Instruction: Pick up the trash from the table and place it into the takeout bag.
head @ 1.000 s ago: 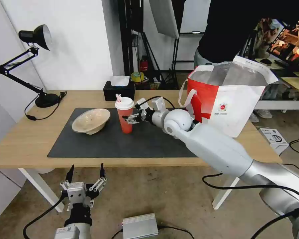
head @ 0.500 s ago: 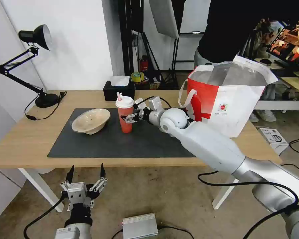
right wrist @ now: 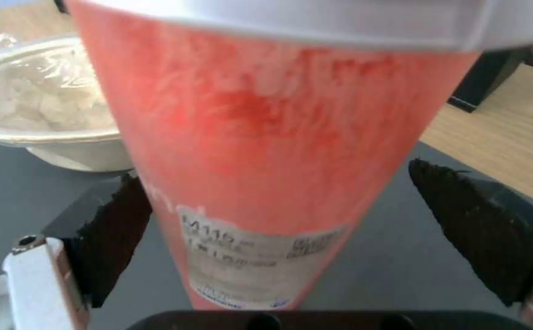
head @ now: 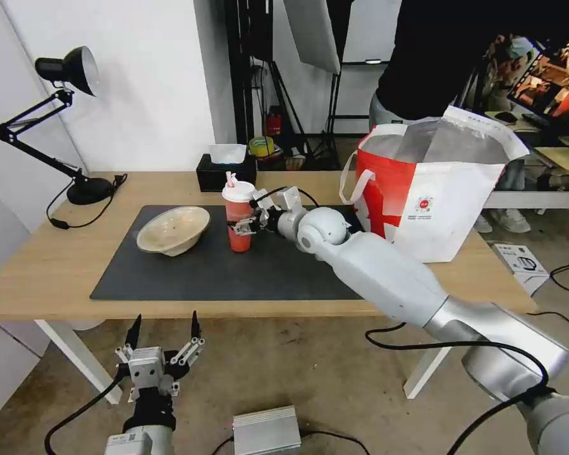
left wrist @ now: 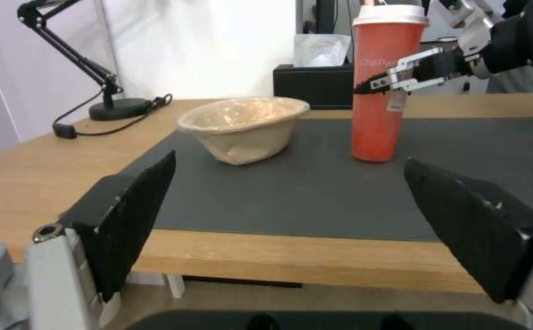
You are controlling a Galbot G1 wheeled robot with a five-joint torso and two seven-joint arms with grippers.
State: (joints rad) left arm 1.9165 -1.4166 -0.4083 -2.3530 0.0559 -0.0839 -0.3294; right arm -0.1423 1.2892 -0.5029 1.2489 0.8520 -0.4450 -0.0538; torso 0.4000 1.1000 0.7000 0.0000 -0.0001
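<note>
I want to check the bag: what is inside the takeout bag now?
The takeout bag stands open, showing silver lining near its top. Its walls hide the bottom, so contents cannot be seen.

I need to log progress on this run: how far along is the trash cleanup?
Early stage. The beige bowl is still on the table, and the bag's contents are hidden. In hand: the right hand is open around the cup, which stands on the mat. Left: bagging the cup and the beige bowl. The left hand waits open below the table edge.
</note>
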